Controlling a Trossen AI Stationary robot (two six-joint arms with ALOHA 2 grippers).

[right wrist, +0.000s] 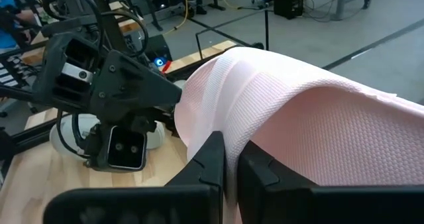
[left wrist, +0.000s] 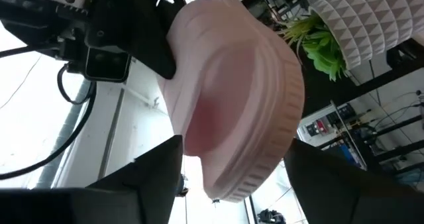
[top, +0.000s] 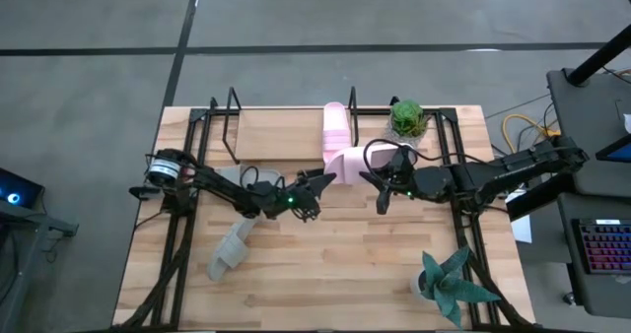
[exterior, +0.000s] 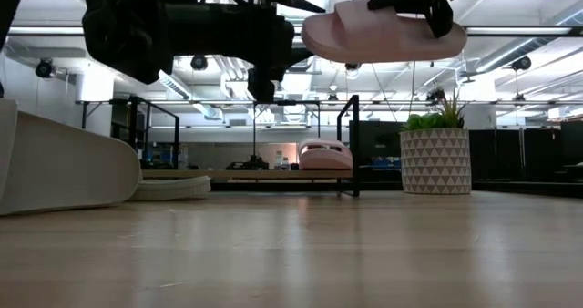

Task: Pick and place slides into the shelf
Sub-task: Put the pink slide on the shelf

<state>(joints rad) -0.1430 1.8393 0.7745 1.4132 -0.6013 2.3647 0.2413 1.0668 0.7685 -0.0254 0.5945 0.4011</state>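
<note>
My right gripper (top: 378, 182) (right wrist: 232, 154) is shut on a pale pink slide (top: 347, 162) (exterior: 383, 30) held in the air over the table's middle, in front of the shelf (top: 276, 133) (exterior: 273, 173). My left gripper (top: 323, 181) (left wrist: 232, 151) is open, with its fingers on either side of the slide's free end (left wrist: 245, 164). The second pink slide (top: 335, 124) (exterior: 325, 153) rests flat on the shelf board. One grey-green slide (top: 229, 246) (exterior: 64, 171) lies on the table at near left. The other (top: 235, 180) (exterior: 173, 188) lies partly under the left arm. My right gripper pinches a thin textured edge of the pink slide (right wrist: 228, 128) between its two fingers (right wrist: 211, 159), coming level from the table's right side. The slide is lifted clear of the table and lies roughly level. My left gripper's fingers (left wrist: 156, 168) flank the slide's end; I cannot tell whether they touch it.
A potted green plant (top: 408, 118) (exterior: 435, 158) stands at the shelf's right end. A spiky plant (top: 449, 284) stands at the near right corner. The shelf's black upright frames (top: 234, 111) rise at the far edge. Bare wooden tabletop (top: 335, 264) lies near the front.
</note>
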